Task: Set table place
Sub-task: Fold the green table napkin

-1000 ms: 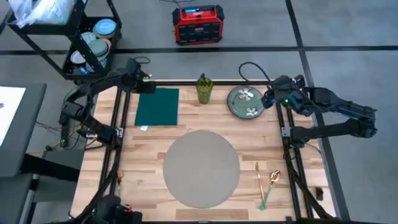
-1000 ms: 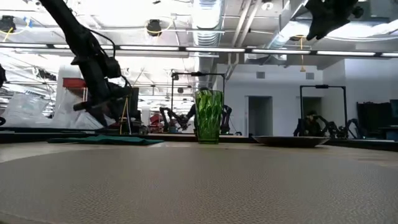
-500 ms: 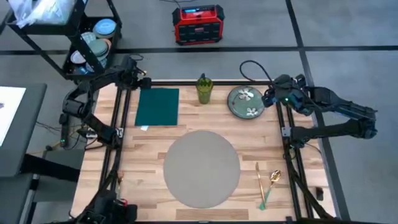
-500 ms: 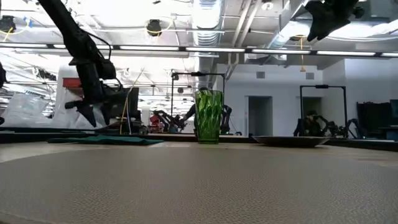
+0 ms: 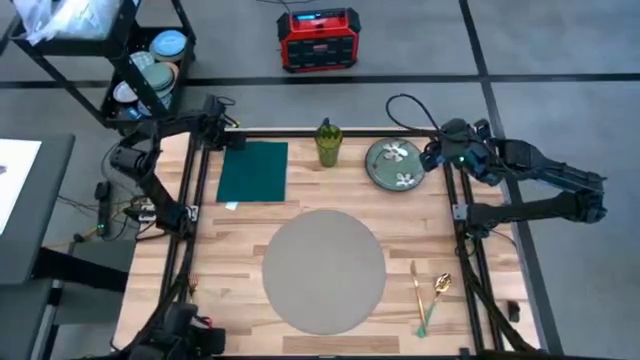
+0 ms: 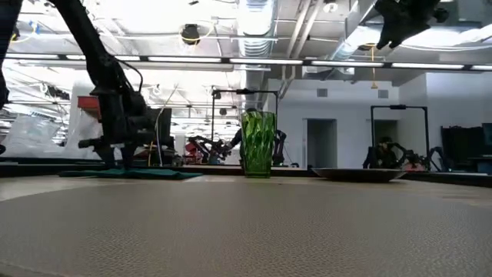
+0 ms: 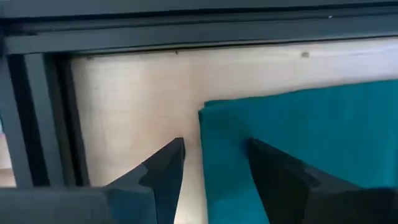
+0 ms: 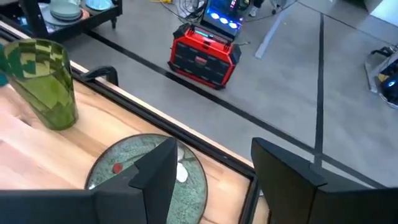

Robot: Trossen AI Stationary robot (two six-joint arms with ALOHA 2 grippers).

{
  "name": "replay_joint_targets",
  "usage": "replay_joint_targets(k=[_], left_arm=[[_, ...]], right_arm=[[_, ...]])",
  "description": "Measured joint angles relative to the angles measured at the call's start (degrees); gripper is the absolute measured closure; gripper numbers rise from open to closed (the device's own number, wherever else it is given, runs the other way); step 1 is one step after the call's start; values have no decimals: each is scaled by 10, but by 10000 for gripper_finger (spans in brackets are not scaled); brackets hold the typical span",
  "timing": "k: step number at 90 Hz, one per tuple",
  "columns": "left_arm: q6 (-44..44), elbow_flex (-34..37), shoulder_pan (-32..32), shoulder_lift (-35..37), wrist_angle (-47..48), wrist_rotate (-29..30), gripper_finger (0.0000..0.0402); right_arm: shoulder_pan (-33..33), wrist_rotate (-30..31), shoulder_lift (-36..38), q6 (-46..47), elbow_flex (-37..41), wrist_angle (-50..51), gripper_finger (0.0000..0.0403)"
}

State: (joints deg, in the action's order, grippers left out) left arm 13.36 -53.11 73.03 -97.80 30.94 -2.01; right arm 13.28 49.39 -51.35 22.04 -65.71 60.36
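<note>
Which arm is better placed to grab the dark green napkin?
Left. Its gripper hangs open right over the corner of the dark green rectangular napkin. The right gripper is above the floral plate, across the table.

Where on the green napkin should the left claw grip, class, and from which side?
Grip the napkin at its far-left corner, coming down from above. It lies flat on the table, so only an edge or corner can likely be pinched. The open left claw is straddling that corner's edge.
</note>
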Motion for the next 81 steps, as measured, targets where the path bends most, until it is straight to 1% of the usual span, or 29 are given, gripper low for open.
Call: replay_joint_targets(k=[11, 17, 22, 29, 34, 38, 60, 72, 81], left_arm=[[-11, 5, 3, -11, -8, -23, 242], [-22, 7, 8, -15, -13, -49, 257], [-32, 7, 7, -18, -21, -87, 281], [-46, 7, 6, -19, -34, -147, 332], [-52, 8, 6, -19, -43, -162, 374], [-48, 9, 6, -20, -44, -164, 389], [-45, 6, 9, -16, -9, -141, 398], [5, -2, 9, 2, 11, -130, 400], [14, -14, 5, 23, 32, -146, 400]], right_arm=[[0, 0, 0, 0, 0, 0, 210], [0, 0, 0, 0, 0, 0, 210], [3, 1, 0, 0, 0, 0, 210], [12, 1, -1, 0, 0, 0, 210], [20, 1, -1, 0, 0, 0, 210], [25, 1, -1, 1, 0, -1, 210], [38, 1, -1, 0, 0, -21, 210], [38, 1, -1, 0, 0, -22, 210], [38, 1, -1, 0, 0, -22, 210]])
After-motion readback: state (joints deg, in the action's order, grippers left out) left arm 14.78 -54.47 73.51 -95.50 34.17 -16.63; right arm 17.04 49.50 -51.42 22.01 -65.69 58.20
